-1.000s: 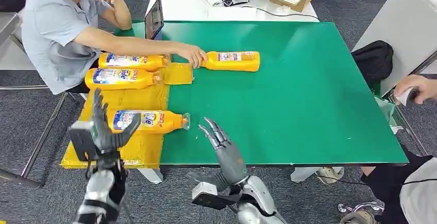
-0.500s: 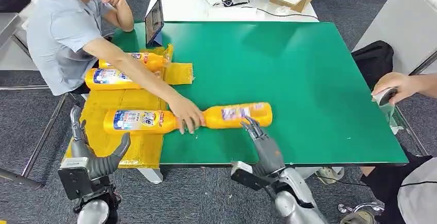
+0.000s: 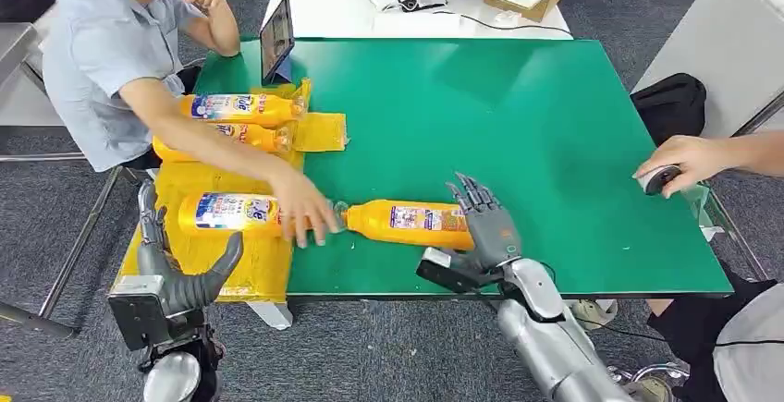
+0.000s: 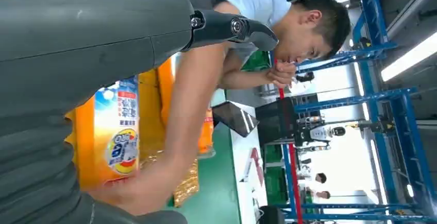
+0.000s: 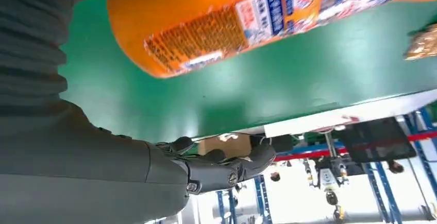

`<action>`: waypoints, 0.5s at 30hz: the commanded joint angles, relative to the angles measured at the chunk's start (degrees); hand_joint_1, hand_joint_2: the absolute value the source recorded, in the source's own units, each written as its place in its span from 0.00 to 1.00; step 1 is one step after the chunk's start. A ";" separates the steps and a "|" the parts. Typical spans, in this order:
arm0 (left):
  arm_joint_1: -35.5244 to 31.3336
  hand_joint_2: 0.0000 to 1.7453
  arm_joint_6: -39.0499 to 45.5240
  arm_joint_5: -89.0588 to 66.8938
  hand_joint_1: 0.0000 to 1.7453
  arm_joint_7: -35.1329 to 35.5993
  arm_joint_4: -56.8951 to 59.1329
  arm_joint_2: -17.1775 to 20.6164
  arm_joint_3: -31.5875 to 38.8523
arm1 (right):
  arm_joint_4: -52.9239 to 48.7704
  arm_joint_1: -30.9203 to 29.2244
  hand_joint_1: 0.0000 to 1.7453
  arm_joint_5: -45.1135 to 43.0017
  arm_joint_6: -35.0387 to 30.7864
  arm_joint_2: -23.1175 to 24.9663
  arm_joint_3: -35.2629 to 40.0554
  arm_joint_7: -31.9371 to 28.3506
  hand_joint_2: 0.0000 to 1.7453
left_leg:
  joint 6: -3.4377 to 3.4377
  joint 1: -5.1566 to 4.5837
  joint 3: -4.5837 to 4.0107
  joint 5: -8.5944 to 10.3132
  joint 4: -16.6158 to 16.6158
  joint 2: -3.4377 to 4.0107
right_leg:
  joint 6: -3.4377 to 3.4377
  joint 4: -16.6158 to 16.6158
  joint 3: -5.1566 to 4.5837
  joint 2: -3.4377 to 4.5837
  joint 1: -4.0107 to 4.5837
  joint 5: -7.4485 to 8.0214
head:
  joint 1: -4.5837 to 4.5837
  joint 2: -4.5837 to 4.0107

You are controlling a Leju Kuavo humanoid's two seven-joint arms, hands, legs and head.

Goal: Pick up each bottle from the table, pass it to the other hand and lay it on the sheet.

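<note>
An orange bottle (image 3: 407, 223) lies on the green table (image 3: 555, 143) near its front edge, cap pointing left. A person's hand (image 3: 303, 210) is just left of its cap. My right hand (image 3: 483, 222) is open, fingers spread, at the bottle's base end; in the right wrist view the bottle (image 5: 232, 23) lies close by the palm with the thumb (image 5: 227, 165) apart from it. My left hand (image 3: 180, 268) is open, raised below the front edge of the yellow sheet (image 3: 222, 178). Three more bottles lie on the sheet: (image 3: 242, 106), (image 3: 242, 136), (image 3: 226, 214).
The seated person's arm (image 3: 203, 129) reaches across the sheet. A dark tablet (image 3: 275, 37) stands at the table's far left. Another person's hand (image 3: 684, 162) is at the right edge, beside a black bag (image 3: 670, 106). A white table (image 3: 324, 5) with boxes stands behind.
The person has drawn the bottle left and nearer the front edge. My right hand has come down to its base end. My left hand has barely moved.
</note>
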 commanded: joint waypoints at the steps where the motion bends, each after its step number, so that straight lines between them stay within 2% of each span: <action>1: -2.40 1.00 0.19 1.08 0.00 0.53 3.75 0.99 -0.28 | 20.39 -11.83 0.00 -0.92 4.32 1.34 0.72 3.84 1.00 | -0.06 0.01 0.31 -0.14 0.00 0.18 | -0.12 0.02 0.24 0.18 0.02 -0.08 | 0.02 0.00; 8: -5.85 1.00 -0.31 0.54 0.00 0.51 7.47 1.30 -1.23 | 28.68 -17.22 0.00 -4.89 8.91 3.89 -1.56 1.28 1.00 | -0.04 -0.01 0.17 -0.05 -0.02 0.08 | -0.09 0.02 0.12 0.09 0.00 -0.04 | 0.00 0.00; 15: -7.41 1.00 -0.44 0.46 0.00 0.50 8.45 1.33 -1.81 | 30.14 -18.23 0.00 -4.68 10.44 4.93 -0.69 0.42 1.00 | -0.04 0.00 0.11 -0.02 -0.02 0.00 | -0.07 0.01 0.09 0.00 0.01 -0.03 | 0.02 0.00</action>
